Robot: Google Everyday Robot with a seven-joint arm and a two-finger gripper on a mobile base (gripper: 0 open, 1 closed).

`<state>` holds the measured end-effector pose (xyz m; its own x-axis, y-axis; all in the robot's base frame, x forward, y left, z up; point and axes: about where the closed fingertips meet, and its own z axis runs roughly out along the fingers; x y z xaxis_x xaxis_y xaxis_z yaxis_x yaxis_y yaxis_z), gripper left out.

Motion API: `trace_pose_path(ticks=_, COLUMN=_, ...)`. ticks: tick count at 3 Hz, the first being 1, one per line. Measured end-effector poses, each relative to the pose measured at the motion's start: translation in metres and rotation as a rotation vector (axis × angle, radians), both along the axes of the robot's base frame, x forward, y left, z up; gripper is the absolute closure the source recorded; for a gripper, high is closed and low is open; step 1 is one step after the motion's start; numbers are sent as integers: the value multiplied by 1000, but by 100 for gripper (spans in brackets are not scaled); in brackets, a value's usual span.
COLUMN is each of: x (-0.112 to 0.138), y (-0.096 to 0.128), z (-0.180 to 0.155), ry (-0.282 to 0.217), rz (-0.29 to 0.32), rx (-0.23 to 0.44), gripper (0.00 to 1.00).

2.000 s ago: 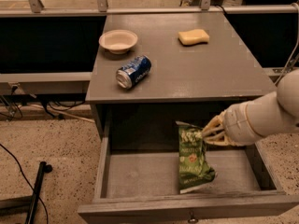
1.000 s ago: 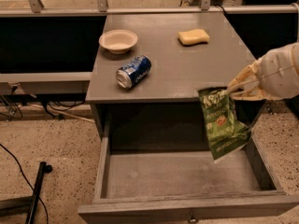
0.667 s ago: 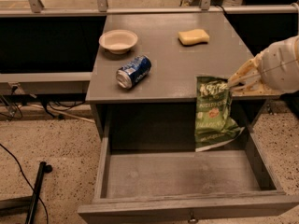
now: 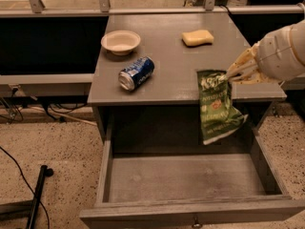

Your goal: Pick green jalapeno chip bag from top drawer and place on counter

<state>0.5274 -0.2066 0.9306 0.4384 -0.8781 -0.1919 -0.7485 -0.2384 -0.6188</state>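
The green jalapeno chip bag [image 4: 217, 106] hangs in the air in front of the counter's front edge, above the right part of the open top drawer [image 4: 186, 178]. My gripper [image 4: 229, 74] is shut on the bag's top right corner, coming in from the right at counter height. The bag's top band overlaps the counter [image 4: 167, 56] edge in view; its lower part dangles below it. The drawer is pulled out and its flat bottom is bare.
On the counter lie a blue soda can [image 4: 137, 73] on its side, a pale bowl [image 4: 121, 41] at the back left and a yellow sponge [image 4: 197, 37] at the back right. A black stand [image 4: 38, 194] lies on the floor at left.
The bag has been lifted out of the drawer, up and to the right, and now hangs higher, at the counter's front edge. My gripper has risen with it.
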Motion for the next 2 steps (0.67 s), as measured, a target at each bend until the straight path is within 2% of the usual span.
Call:
trace_pose_path(ticks=1, x=51, y=-12, z=8, ry=-1, rz=-50, rx=6, gripper=100)
trace_pose_path(ticks=2, x=82, y=-23, z=16, ry=-8, rz=-89, rx=10, gripper=100)
